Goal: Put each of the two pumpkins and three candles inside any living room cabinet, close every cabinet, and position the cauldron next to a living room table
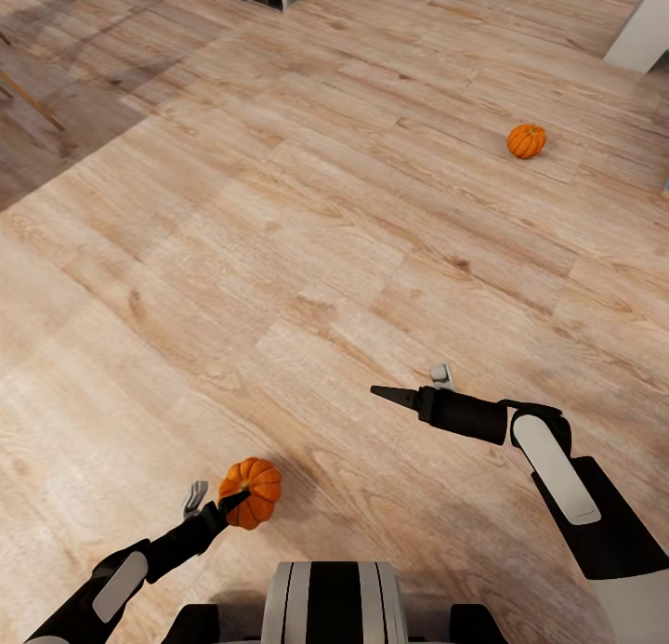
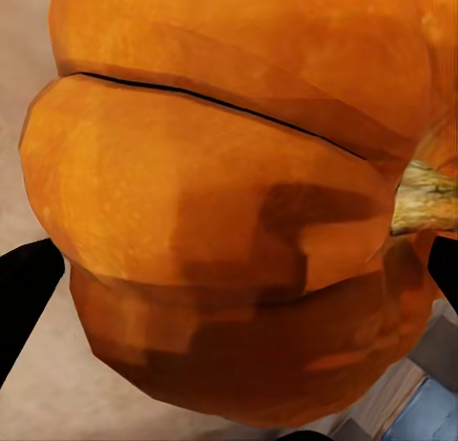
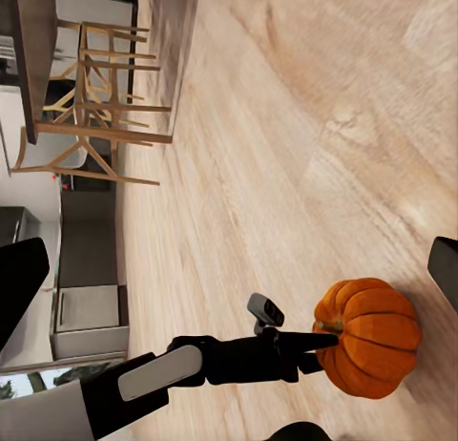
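Even, bright, diffuse render light; no glare on the pale wood-plank floor [image 1: 307,254]. Soft grey shadow falls across the floor's far left corner in my head view. The round ribbed orange pumpkin [image 1: 251,492] in my left claw [image 1: 212,506] casts a faint blurred shadow to its right. Up close it's blocky, low-res, underside dark. Compression softens plank grain.

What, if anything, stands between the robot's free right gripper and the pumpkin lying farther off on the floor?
Nothing visible does. In the head view, only bare wood floor lies between the right gripper and the far pumpkin. The other pumpkin sits off that line, at the left gripper.
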